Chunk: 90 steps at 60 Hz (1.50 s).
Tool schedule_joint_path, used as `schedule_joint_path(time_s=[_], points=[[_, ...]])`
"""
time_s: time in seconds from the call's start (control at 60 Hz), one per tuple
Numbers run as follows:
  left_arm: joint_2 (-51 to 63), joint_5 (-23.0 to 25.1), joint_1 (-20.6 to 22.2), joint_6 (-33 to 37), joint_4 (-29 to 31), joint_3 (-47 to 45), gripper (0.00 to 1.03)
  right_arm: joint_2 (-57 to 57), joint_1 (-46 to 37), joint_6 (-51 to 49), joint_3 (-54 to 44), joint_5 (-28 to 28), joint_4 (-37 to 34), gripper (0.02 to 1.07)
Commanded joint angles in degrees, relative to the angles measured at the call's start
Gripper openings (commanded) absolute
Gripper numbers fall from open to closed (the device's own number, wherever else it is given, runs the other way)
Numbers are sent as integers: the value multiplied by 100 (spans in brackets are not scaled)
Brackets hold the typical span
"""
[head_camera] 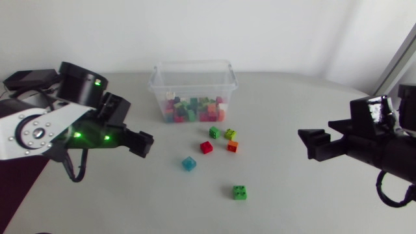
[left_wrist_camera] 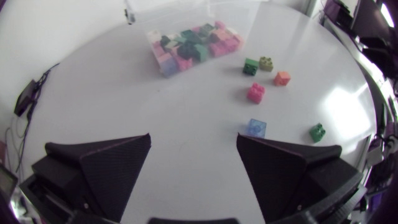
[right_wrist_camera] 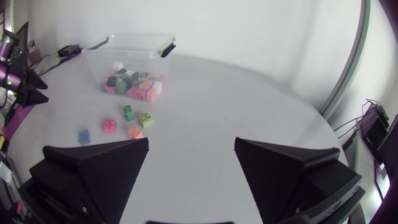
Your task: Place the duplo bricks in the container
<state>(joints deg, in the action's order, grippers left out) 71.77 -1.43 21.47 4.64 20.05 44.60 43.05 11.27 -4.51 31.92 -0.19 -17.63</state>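
Observation:
A clear plastic container (head_camera: 193, 75) at the back middle of the table holds several mixed-colour duplo bricks. In front of it lie loose bricks: dark green (head_camera: 214, 132), yellow-green (head_camera: 230, 134), red (head_camera: 207, 147), orange (head_camera: 232, 146), light blue (head_camera: 189, 163) and, nearest the front, green (head_camera: 240, 192). My left gripper (head_camera: 144, 145) hovers open and empty, left of the bricks. In the left wrist view the light blue brick (left_wrist_camera: 255, 128) lies just ahead of the gripper's (left_wrist_camera: 194, 155) right finger. My right gripper (head_camera: 307, 144) is open and empty, well to the right of the bricks. The container (right_wrist_camera: 127, 62) lies far ahead of it.
A black box (head_camera: 29, 78) with a cable sits at the table's back left corner. The bare white tabletop (head_camera: 279, 195) stretches around the bricks and toward the front edge.

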Motion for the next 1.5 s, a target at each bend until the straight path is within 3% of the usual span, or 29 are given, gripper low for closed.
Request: schedule_joint_path(time_s=[0.0, 0.083, 0.283, 0.383, 0.533, 0.633, 0.717, 1.067, 1.25, 1.483], points=[[496, -6, 208, 458, 130, 374, 96, 186, 113, -67, 227, 1, -215, 102], [1111, -6, 393, 871, 447, 778, 96, 389, 156, -173, 403, -8, -478, 102], [2228, -6, 691, 854, 1255, 1728, 96, 846, 192, -603, 675, -69, -971, 102], [2693, -6, 832, 854, 1598, 2220, 96, 1074, 280, -1280, 745, -69, -1023, 102], [3300, -6, 990, 863, 2178, 2923, 93, 1619, 455, -1816, 1106, -52, -1832, 102], [3651, -6, 1113, 845, 2503, 3301, 93, 1742, 526, -2247, 912, -78, -1630, 102], [3915, -6, 1254, 828, 2776, 3600, 91, 1830, 649, -2300, 991, -474, -1735, 102], [4398, 3, 1359, 819, 3066, 3916, 84, 1918, 1598, -2511, 1027, -597, -1850, 99], [4601, 29, 1474, 819, 3066, 4048, 81, 2155, 1651, -2634, 1079, -676, -1823, 99], [4724, 205, 1518, 792, 3066, 4022, 68, 2384, 1659, -2739, 1027, -676, -1770, 99]])
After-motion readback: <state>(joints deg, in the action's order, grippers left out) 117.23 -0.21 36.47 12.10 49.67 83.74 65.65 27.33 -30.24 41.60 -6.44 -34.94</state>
